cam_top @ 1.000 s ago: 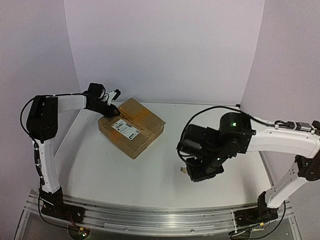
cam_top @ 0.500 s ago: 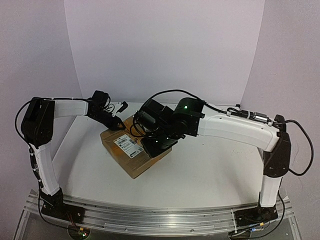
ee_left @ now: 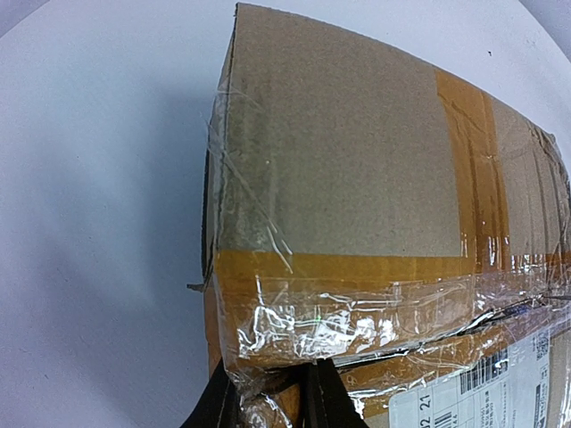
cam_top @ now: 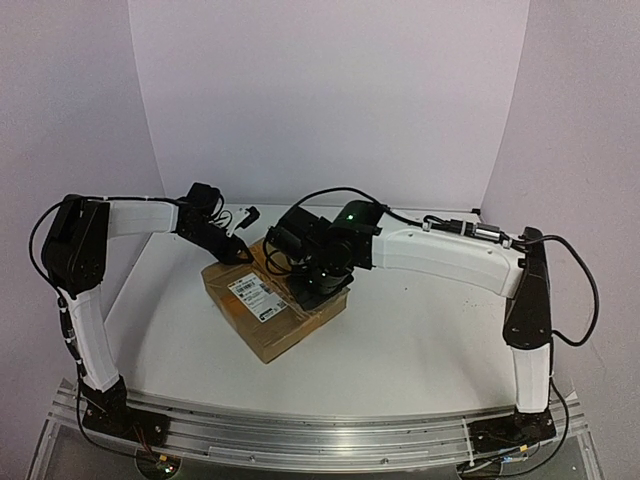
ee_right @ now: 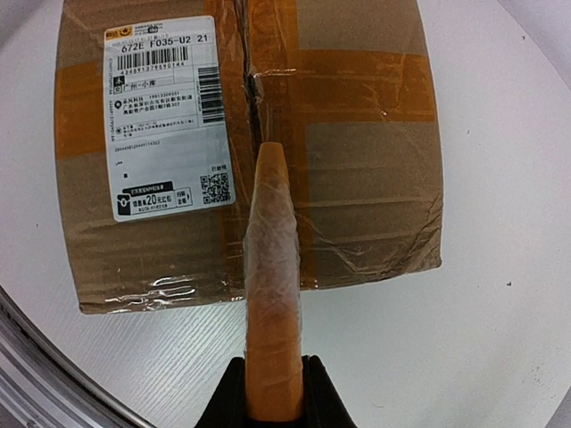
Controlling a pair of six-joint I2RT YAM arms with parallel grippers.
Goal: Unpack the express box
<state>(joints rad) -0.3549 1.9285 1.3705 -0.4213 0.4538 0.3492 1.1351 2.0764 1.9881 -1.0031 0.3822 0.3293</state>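
A: Slicing the seam looks like the step in hand. Box (cam_top: 270,325) sits on the table (cam_top: 420,330), at 7 o'clock of centre in the top view.

B: Grippers?

A: Right gripper (ee_right: 272,392) is clamped on an orange taped tool (ee_right: 270,294). Its tip points to 12 o'clock over the seam (ee_right: 247,107), with the label (ee_right: 165,116) at the tip's 10 o'clock. Can't tell if the tip touches. Left gripper (ee_left: 272,401) is at the box's 11 o'clock side with its fingers at the taped edge. Can't tell if they're pinching or just pressing.

B: How to do it well?

A: My call: drop the tip into the split between the flaps and run straight along it. Keep it shallow to spare the contents, and stay off the label side. Left should brace that side so the box doesn't slide or spin. The tape is layered and crinkled and may snag, so go slow with even pressure.
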